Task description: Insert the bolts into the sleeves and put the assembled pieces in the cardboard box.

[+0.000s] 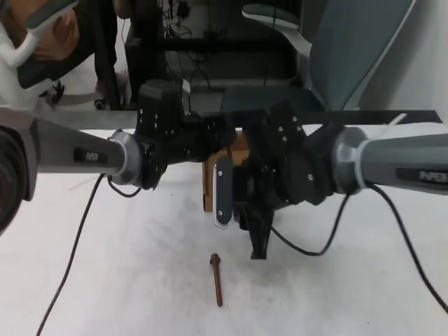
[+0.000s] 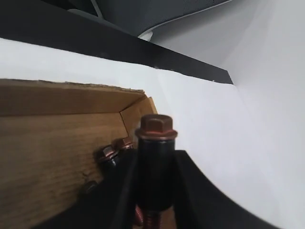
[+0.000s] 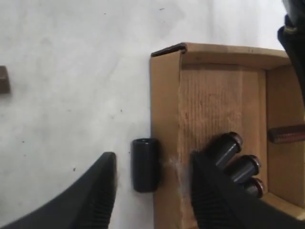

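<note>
My left gripper [image 2: 156, 168] is shut on an assembled piece [image 2: 156, 157], a copper bolt through a black sleeve, held over the cardboard box [image 2: 62, 102]. Several assembled pieces [image 2: 110, 153] lie in the box's corner. In the high view the left gripper [image 1: 210, 136] sits above the box [image 1: 208, 183]. My right gripper [image 3: 152, 160] is open, its fingers on either side of a black sleeve [image 3: 145, 163] that lies on the table against the box's outer wall [image 3: 164, 95]. The right gripper [image 1: 241, 227] points down beside the box. A loose bolt [image 1: 217, 278] lies on the white table nearer the front.
Three finished pieces [image 3: 238, 164] rest in the box, and a threaded bolt end [image 3: 286, 134] shows above its floor. A brown bolt head [image 3: 4, 79] lies at the right wrist view's edge. Cables [image 1: 77, 238] trail over the table. A chair [image 1: 350, 42] stands behind the bench.
</note>
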Available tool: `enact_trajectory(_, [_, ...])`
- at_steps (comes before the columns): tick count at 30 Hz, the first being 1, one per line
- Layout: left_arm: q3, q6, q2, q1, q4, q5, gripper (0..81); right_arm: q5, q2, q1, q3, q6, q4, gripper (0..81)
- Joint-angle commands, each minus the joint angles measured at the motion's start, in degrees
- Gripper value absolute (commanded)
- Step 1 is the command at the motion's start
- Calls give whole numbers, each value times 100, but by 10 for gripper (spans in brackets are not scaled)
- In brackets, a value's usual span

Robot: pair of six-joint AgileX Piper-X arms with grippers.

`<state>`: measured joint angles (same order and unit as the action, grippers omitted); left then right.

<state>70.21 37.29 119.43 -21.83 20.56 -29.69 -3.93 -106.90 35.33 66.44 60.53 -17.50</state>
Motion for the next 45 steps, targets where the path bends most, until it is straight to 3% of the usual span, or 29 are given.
enact_trajectory(1, [94, 39, -20, 0, 120, 3, 18, -24, -227, -36, 200, 57, -16, 451])
enact_trajectory(7, [94, -17, -20, 42, 120, 3, 0, -280, -564, -101, 370, 162, -115, 451])
enact_trajectory(8, [94, -17, -20, 61, 120, -13, 35, -320, -574, -123, 375, 160, -115, 451])
enact_trajectory(11, [94, -17, -20, 105, 110, -13, 217, -352, -570, -201, 375, 143, -115, 451])
enact_trajectory(15, [94, -17, -20, 137, 110, -22, 641, -394, -570, -249, 375, 144, -377, 451])
enact_trajectory(16, [94, -17, -20, 136, 110, -22, 700, -394, -570, -249, 375, 144, -491, 451])
enact_trajectory(27, [94, -174, -20, 186, 121, -71, 700, -222, -570, -249, 375, 144, -584, 451])
enact_trajectory(35, [94, -135, -20, 697, 121, -545, 700, -890, -518, -210, 391, 144, -1009, 451])
enact_trajectory(45, [94, -130, -20, 927, 121, -672, 700, -585, -180, -49, 409, -18, -974, 451])
